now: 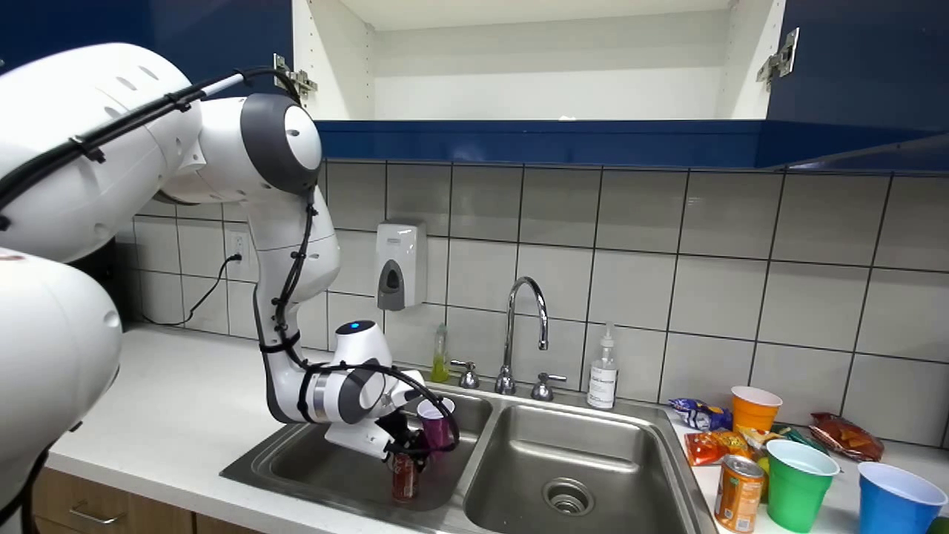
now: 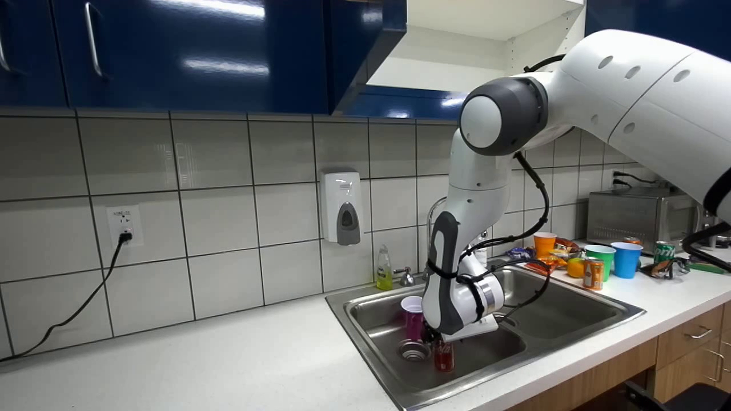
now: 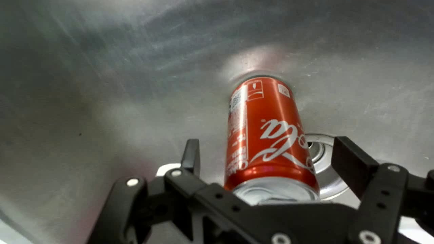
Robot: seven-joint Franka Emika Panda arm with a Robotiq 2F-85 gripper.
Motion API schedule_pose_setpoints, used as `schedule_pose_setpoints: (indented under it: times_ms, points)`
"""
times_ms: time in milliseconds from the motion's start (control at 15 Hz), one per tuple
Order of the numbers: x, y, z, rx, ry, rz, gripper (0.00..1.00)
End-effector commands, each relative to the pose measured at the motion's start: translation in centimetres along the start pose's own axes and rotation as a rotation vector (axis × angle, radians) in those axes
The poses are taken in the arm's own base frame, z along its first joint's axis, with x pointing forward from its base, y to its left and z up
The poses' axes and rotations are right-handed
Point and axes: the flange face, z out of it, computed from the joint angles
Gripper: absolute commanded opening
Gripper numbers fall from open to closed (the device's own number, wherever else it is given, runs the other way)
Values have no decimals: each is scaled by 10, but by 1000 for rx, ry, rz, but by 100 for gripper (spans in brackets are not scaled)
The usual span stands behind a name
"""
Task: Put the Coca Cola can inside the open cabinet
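The Coca Cola can (image 1: 404,478) stands upright in the sink basin below the robot's hand. It also shows in an exterior view (image 2: 444,358) and fills the middle of the wrist view (image 3: 264,128). My gripper (image 3: 269,156) is open, pointing down, with one finger on each side of the can's upper part and a visible gap on both sides. The gripper is small and dark in an exterior view (image 1: 409,445). The open cabinet (image 1: 541,141) is above the sink, with a pale interior; part of it shows in an exterior view (image 2: 445,65), partly behind the arm.
A purple cup (image 1: 436,429) stands in the same basin (image 2: 365,337), close to the gripper. The faucet (image 1: 511,334), a soap dispenser (image 1: 400,265) and a pump bottle (image 1: 603,374) are behind. Coloured cups, snacks and an orange-toned can (image 1: 738,493) stand on the counter beside the sink.
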Motion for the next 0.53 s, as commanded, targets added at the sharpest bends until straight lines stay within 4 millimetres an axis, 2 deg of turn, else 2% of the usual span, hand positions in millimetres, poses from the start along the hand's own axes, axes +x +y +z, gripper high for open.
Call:
schedule_pose_setpoints:
  times_ms: [0,467]
  points:
    - [4,-3,1,-10,25,23,100]
    - [6,-4,2,-17,31,34,100]
